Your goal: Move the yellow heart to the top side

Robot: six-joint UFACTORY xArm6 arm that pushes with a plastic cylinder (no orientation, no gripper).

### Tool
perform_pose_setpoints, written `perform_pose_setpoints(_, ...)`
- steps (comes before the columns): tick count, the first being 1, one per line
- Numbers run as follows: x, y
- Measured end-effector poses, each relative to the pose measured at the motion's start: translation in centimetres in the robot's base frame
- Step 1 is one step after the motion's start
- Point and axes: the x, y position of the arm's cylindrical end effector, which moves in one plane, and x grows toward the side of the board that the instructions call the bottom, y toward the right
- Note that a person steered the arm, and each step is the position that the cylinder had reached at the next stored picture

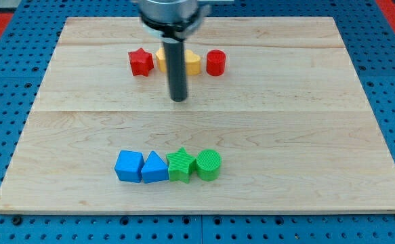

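Nearest cam: blue cube (129, 166), blue triangle (154, 168), green star (181, 165), green cylinder (209, 165) sitting in a row, irrelevant to this move. Yellow heart (192, 62) is lying in the upper row btw another yellow block and red cylinder (215, 63), partly hidden behind the rod. My tip (178, 99) is resting just below it toward view's bottom, not touching; no fingers on this rig, so I'm expecting a straight push toward view's top.

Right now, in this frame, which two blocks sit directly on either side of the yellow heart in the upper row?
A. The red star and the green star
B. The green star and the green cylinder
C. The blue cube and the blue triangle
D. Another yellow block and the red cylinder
D: the yellow heart, partly hidden behind my rod, lies between another yellow block on the view's left and the red cylinder on the view's right; my tip is just below it.
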Motion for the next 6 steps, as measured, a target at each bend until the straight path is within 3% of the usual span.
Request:
perform_pose_setpoints(1,-0.5,2.3)
perform_pose_setpoints(6,-11.7,-0.8)
